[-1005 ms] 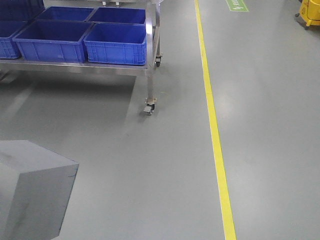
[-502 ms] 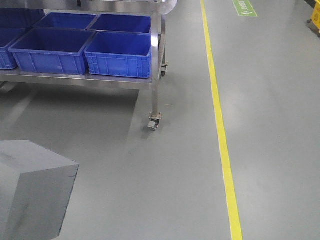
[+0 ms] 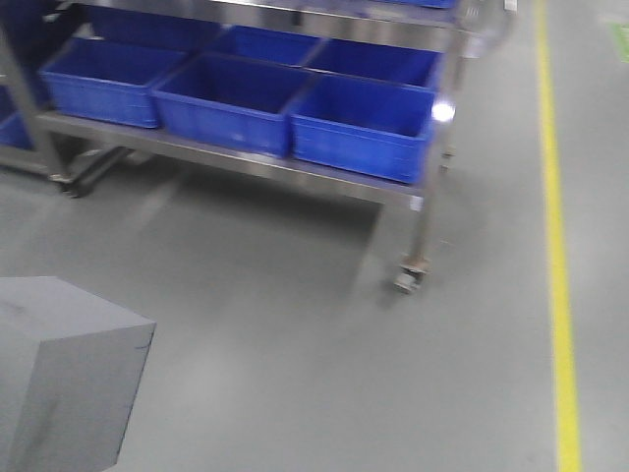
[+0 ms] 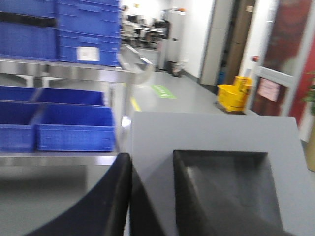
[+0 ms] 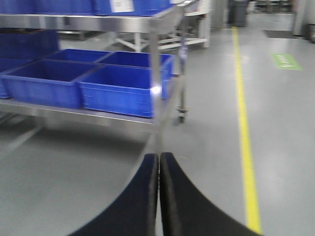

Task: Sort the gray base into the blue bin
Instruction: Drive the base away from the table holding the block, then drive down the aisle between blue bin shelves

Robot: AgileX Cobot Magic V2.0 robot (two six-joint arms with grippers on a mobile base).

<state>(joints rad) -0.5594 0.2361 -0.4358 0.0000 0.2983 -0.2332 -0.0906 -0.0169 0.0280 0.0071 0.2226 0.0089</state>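
The gray base [image 3: 69,379] fills the lower left corner of the front view as a pale gray block. In the left wrist view the gray base [image 4: 211,132] shows its dark square recess, and my left gripper [image 4: 151,164] is shut on its wall, one black finger [image 4: 110,196] pressed against the outer side. Several blue bins stand side by side on the lower shelf of a steel cart; the nearest blue bin [image 3: 364,128] is at the cart's right end, also seen as the blue bin [image 5: 120,88] in the right wrist view. My right gripper [image 5: 159,157] is shut on nothing, above the floor.
The steel cart [image 3: 246,162] rolls on casters [image 3: 408,280], and its upper shelf [image 4: 64,64] carries more blue crates. A yellow floor line [image 3: 558,246] runs along the right. A yellow mop bucket [image 4: 235,96] stands far off by a doorway.
The front view has swung: the cart and its bins slid rightward and closer, the yellow line moved to the right edge. The gray base stays fixed in the lower left corner.
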